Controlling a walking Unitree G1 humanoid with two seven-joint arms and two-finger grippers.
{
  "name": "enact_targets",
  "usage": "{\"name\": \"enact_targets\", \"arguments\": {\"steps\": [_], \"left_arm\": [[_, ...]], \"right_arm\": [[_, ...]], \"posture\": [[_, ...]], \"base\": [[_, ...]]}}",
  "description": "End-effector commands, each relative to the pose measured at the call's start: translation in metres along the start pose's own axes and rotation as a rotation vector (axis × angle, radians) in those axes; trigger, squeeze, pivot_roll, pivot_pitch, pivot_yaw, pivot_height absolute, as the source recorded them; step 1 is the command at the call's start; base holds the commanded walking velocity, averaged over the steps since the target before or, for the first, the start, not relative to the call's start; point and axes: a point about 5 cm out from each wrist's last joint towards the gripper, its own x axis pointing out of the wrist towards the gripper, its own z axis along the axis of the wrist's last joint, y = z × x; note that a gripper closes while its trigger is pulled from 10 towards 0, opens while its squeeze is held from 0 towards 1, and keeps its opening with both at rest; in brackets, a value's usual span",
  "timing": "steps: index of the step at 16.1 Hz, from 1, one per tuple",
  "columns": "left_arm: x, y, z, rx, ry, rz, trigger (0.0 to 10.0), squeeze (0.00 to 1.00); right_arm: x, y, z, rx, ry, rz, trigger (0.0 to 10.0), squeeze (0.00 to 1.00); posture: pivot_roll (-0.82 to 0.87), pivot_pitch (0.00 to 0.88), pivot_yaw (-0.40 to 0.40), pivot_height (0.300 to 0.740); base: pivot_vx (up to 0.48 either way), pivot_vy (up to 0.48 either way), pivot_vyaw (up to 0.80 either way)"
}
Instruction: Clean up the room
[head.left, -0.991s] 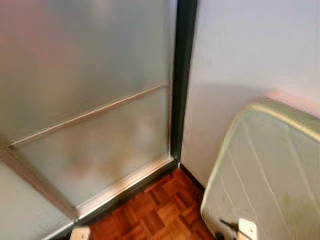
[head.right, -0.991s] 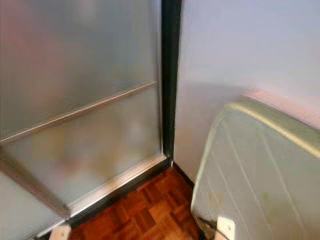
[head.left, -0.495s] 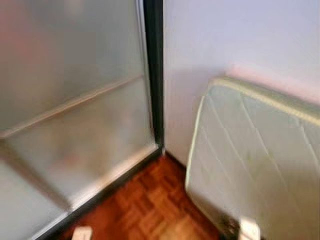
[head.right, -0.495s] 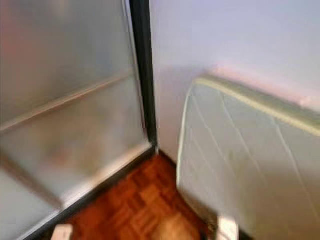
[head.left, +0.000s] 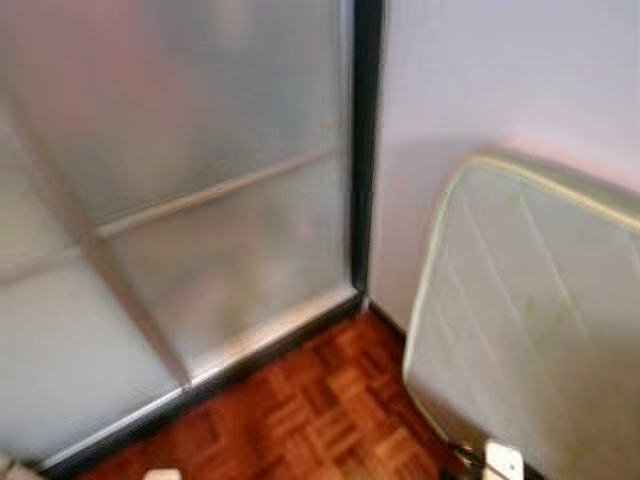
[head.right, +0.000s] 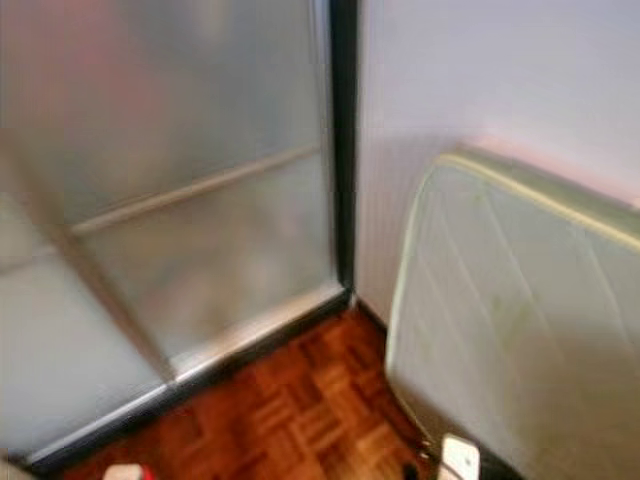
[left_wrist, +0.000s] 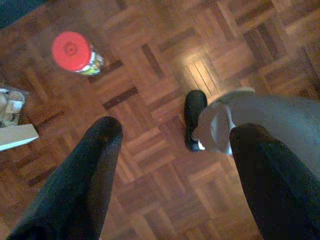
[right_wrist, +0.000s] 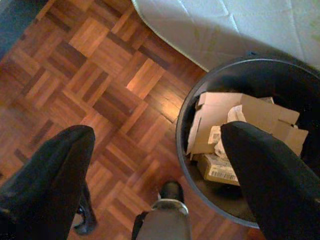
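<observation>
Red-capped bottle (left_wrist: 76, 52) stands upright on parquet beyond the left gripper (left_wrist: 175, 150), nearer arm; both jaws released, empty.

Both arms hang low, wrists angled down at the floor. Left gripper (left_wrist: 170, 165): jaws spread wide, the two black fingers (left_wrist: 80, 185) well apart, nothing between them. Right gripper (right_wrist: 150, 165): same story, jaws parted wide and holding nothing. A person's foot (left_wrist: 194, 117) shows on the floor below.
</observation>
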Motion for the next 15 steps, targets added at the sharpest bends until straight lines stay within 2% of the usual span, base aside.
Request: {"name": "enact_targets", "arguments": {"steps": [1, 10, 11, 12, 14, 15], "left_arm": [[0.0014, 0.0001, 0.0083, 0.008, -0.02, -0.001, 10.0, 0.0], [0.0014, -0.0006, 0.0081, -0.004, -0.025, -0.006, 10.0, 0.0], [0.0014, -0.0005, 0.0094, 0.033, -0.028, -0.012, 10.0, 0.0], [0.0014, 0.0002, 0.0089, 0.035, -0.021, -0.002, 10.0, 0.0], [0.0013, -0.0004, 0.0079, -0.012, -0.025, -0.005, 10.0, 0.0], [0.0014, -0.0005, 0.0082, -0.006, -0.026, -0.006, 10.0, 0.0]], "right_arm": [[0.0006, 0.004, -0.0005, -0.003, 0.01, 0.006, 10.0, 0.0], [0.0007, 0.0034, -0.0011, -0.026, 0.026, 0.013, 10.0, 0.0], [0.0006, 0.0034, -0.0013, -0.029, 0.028, 0.014, 10.0, 0.0], [0.0007, 0.0035, -0.0013, -0.03, 0.029, 0.015, 10.0, 0.0], [0.0007, 0.0038, -0.0013, -0.032, 0.03, 0.016, 10.0, 0.0], [0.0007, 0.0037, -0.0012, -0.033, 0.031, 0.016, 10.0, 0.0]], "posture": [[0.0, 0.0, -0.002, 0.74], [0.0, 0.0, -0.004, 0.74], [0.0, 0.0, -0.002, 0.74], [0.0, 0.0, -0.002, 0.74], [0.0, 0.0, -0.001, 0.74], [0.0, 0.0, -0.001, 0.74]], "base": [[0.0, 0.0, 0.0], [0.0, 0.0, -0.77], [0.0, -0.352, -0.77], [0.0, -0.469, -0.77], [0.0, 0.0, -0.77], [0.0, 0.0, -0.77]]}}
